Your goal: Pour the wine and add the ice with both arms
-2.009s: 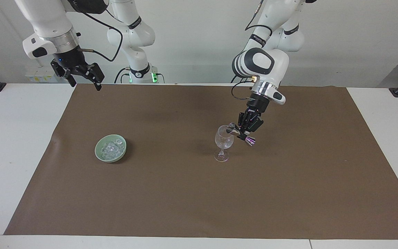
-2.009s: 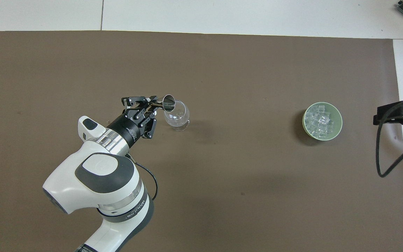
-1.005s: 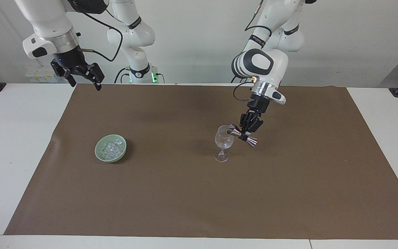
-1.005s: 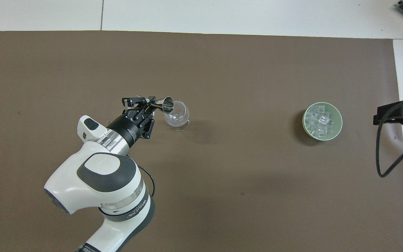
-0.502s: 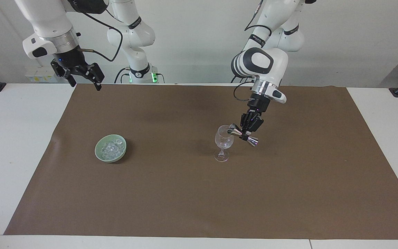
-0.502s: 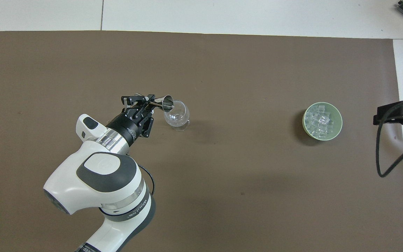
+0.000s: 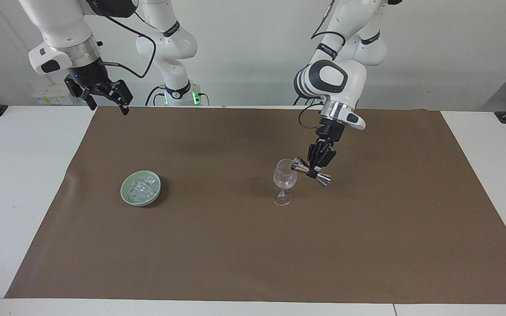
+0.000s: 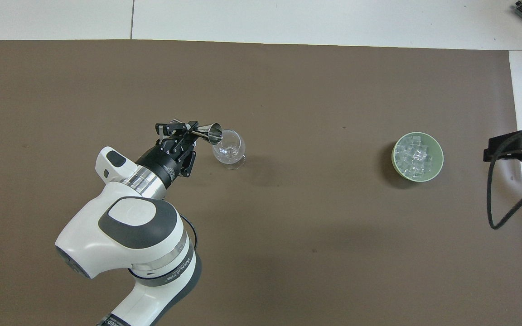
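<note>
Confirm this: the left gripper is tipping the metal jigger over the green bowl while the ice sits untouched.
Not right. The left gripper tips the metal jigger over the wine glass, not the green bowl; the facing view shows it. The ice does sit untouched.

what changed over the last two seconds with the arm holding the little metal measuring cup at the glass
The left gripper, shut on the silver double-ended metal jigger, has turned slightly, almost in place, with the jigger's mouth still at the rim of the clear stemmed wine glass. The glass, the pale green bowl of ice and the open, waiting right gripper stayed put.
</note>
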Controlling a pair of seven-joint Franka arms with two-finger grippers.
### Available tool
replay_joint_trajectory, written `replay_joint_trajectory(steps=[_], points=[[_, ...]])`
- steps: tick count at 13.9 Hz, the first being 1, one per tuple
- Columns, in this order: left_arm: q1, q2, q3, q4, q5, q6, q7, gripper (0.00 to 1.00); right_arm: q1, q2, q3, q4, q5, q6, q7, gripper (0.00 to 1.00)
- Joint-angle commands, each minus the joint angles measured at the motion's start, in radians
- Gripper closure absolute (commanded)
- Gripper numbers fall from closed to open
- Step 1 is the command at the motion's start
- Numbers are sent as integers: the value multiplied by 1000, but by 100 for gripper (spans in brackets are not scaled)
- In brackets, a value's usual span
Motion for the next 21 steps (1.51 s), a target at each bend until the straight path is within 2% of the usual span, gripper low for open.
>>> replay_joint_trajectory(steps=[1, 21], points=[[-27, 1, 10, 18, 31, 40, 6, 100, -10, -23, 5, -22, 23, -10, -16, 0], [-63, 6, 9, 29, 79, 106, 84, 100, -10, -23, 5, -22, 23, -10, -16, 0]])
